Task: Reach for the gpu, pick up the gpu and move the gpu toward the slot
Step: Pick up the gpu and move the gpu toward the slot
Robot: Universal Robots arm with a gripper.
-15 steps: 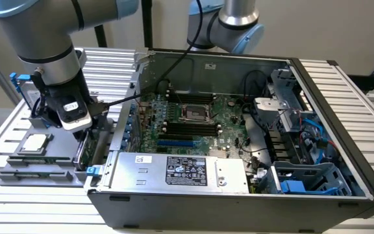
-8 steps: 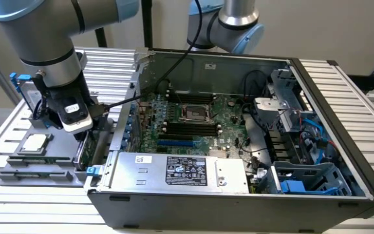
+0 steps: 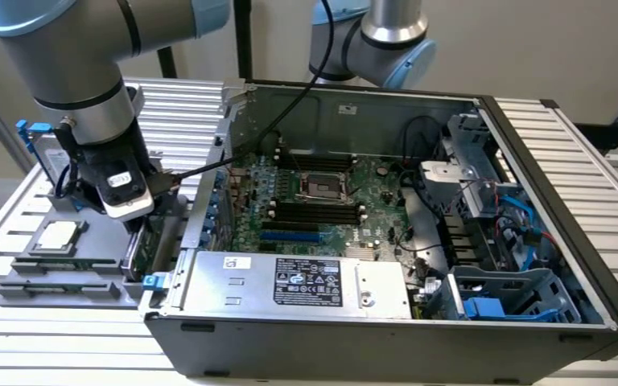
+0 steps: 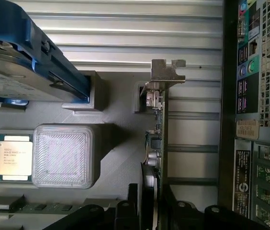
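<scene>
The gpu (image 4: 157,143) stands on edge in a grey holder tray (image 4: 116,143), dark and narrow, with its silvery metal bracket (image 4: 166,73) at the far end. My gripper (image 4: 150,203) is down over the card's near end and open, one black finger (image 4: 131,206) on each side of the board, close to it. In the exterior view the gripper (image 3: 132,219) hangs from the arm at the left, just above the gpu (image 3: 148,241), which sits beside the computer case's outer wall. The blue slots (image 3: 287,237) lie on the motherboard inside the case.
The open computer case (image 3: 395,322) has a power supply (image 3: 298,281) along its near side. On the tray are a processor chip (image 4: 13,164), a clear cover (image 4: 64,155), memory sticks (image 3: 57,264) and a silver hard drive with blue clips (image 4: 25,62). A second arm (image 3: 389,40) stands behind the case.
</scene>
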